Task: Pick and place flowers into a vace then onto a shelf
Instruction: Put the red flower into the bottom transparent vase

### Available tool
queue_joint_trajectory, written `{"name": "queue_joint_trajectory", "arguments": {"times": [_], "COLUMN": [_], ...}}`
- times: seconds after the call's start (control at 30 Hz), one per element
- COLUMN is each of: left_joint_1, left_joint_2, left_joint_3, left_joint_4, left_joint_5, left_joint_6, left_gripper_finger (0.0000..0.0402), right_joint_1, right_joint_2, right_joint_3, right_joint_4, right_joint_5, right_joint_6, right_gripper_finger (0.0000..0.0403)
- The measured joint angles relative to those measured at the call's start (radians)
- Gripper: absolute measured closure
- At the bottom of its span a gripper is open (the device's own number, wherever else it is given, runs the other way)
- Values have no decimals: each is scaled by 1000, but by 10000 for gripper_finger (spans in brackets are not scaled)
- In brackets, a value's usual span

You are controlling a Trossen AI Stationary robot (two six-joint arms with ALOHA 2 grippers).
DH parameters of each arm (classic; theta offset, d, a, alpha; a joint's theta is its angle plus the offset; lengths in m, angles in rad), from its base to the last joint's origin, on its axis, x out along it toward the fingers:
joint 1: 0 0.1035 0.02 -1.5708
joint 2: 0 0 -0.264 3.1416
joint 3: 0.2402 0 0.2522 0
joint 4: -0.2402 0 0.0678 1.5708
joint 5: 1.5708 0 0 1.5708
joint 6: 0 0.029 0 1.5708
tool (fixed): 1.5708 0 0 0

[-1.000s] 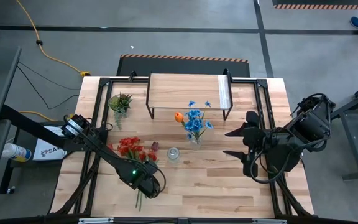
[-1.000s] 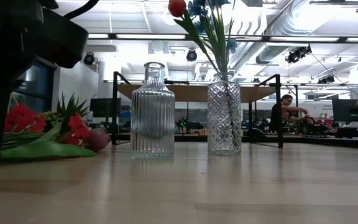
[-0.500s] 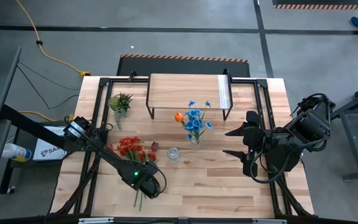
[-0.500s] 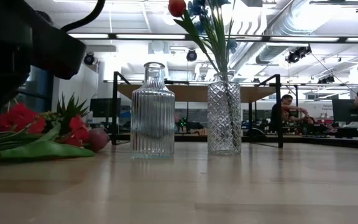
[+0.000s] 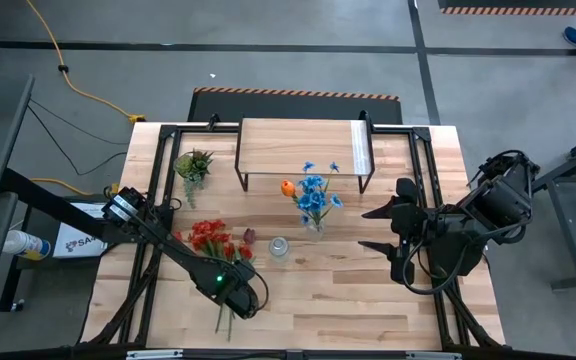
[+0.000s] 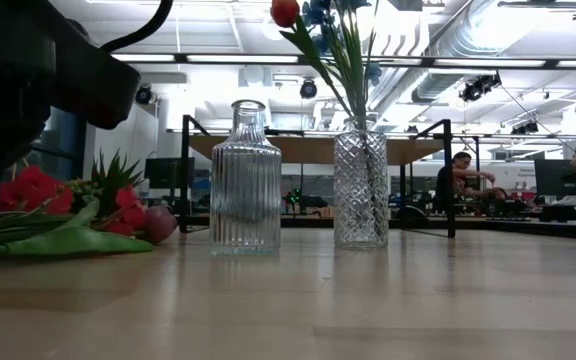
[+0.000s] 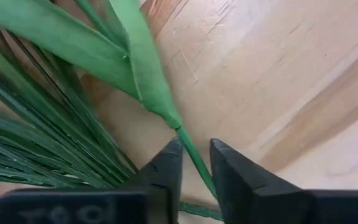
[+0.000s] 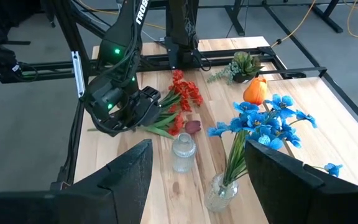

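Observation:
A red-bloomed bunch (image 5: 208, 238) and a dark maroon tulip (image 5: 249, 236) lie flat on the table, their green stems (image 5: 225, 318) running toward the near edge. My left gripper (image 5: 236, 296) points down over those stems, its fingers closing in on one stem (image 7: 196, 160). A cut-glass vase (image 6: 360, 190) holds the blue bunch (image 5: 314, 192) and the orange tulip (image 5: 287, 187). Beside it stands an empty ribbed vase (image 5: 279, 247). The shelf (image 5: 303, 150) is at the far edge. My right gripper (image 5: 383, 228) hangs open, high at the right. My left gripper is closing its two fingers around a single green stem (image 7: 199, 169), just below where a broad leaf (image 7: 143, 68) joins it. The fingers (image 7: 166, 171) come from above, pointing down, and lie across the stem. The stem rests on the table.
A small green leafy tuft (image 5: 193, 163) sits at the far left of the table. Other stems and leaves (image 7: 48, 137) crowd one side of my left gripper. Bare wood (image 5: 368, 310) lies near the front right. People are at desks in the room behind (image 6: 463, 180).
In the low view my left gripper has dipped slightly toward the stems at the table's near left. The flowers and both vases stay where they were.

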State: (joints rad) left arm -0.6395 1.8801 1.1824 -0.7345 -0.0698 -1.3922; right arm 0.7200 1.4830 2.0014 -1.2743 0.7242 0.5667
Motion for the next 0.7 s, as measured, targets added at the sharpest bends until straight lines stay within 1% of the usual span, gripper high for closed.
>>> {"name": "queue_joint_trajectory", "arguments": {"times": [0.2,0.23,0.3,0.37,0.53,0.7], "left_joint_1": [14,14,20,22,24,24], "left_joint_2": [-3,-9,-11,-28,-61,-95], "left_joint_3": [0,0,0,-2,-1,0], "left_joint_4": [4,8,23,-1,-43,-51], "left_joint_5": [59,64,82,87,73,58], "left_joint_6": [-5,-4,-4,-21,-88,-135], "left_gripper_finger": [365,372,372,372,370,371], "right_joint_1": [0,0,0,0,0,0], "right_joint_2": [0,0,0,0,0,0], "right_joint_3": [0,0,0,0,0,0], "right_joint_4": [0,0,0,0,0,0], "right_joint_5": [4,4,5,7,7,12], "right_joint_6": [0,0,1,1,1,-4], "right_gripper_finger": [158,158,158,158,158,158]}}
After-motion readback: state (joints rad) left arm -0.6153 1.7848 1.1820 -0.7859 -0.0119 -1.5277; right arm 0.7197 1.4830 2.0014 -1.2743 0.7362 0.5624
